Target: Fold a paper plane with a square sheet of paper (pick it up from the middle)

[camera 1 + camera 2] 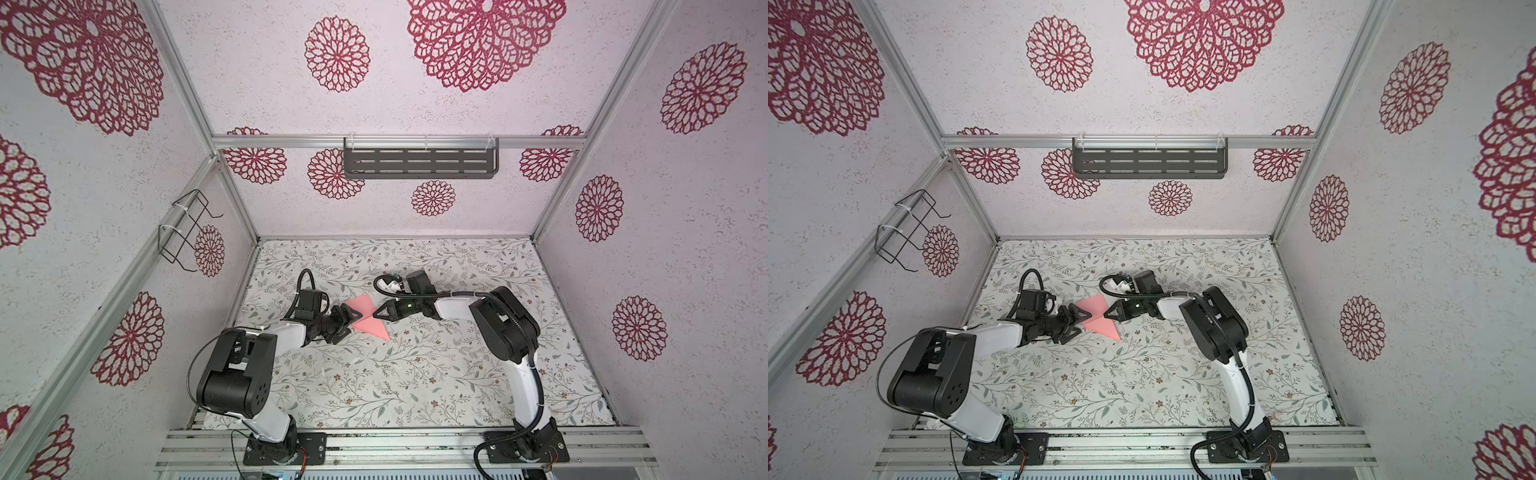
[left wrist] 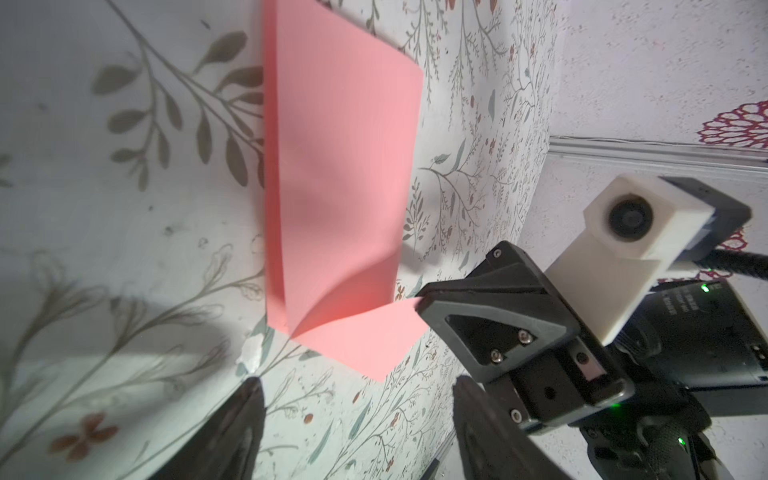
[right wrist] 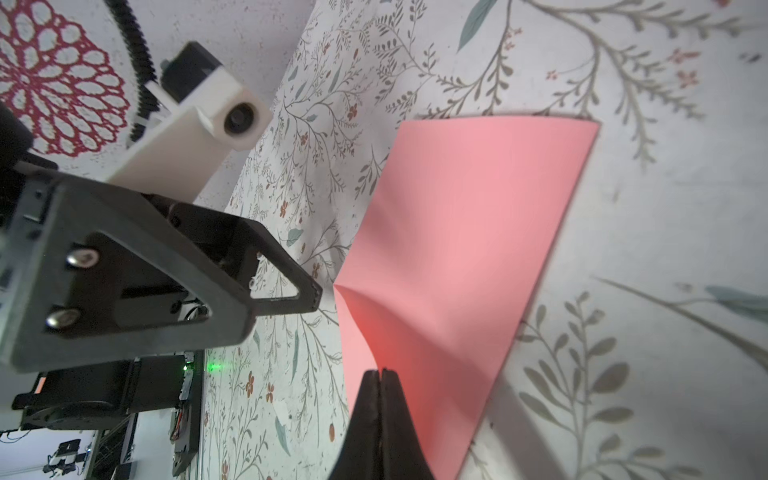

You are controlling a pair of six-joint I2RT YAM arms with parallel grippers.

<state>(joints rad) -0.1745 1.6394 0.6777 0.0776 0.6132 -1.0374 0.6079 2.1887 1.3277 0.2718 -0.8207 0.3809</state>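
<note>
Early days here, folks: the paper (image 1: 371,328) sits mid-table (image 1: 415,374), right between the two arms, and it's nowhere near a plane. Going by the wrist views, the sheet (image 2: 340,166) looks doubled over once along a long edge, with one flap buckling up off the table; no nose, no wings, no pointed dart. So I'd call it one fold in at best, with all the corner and wing folds left to do. The right gripper (image 3: 380,374) has its jaws pressed together, pinching the paper's (image 3: 478,228) near edge, and that edge rises to meet its tip. The left gripper (image 2: 357,415) has its jaws spread apart with nothing between them, poised just beside the opposite edge, which both top views confirm (image 1: 1081,321). As for writing, there's small print on the right gripper's body in the left wrist view, too blurred to read, and the paper itself is plain.
</note>
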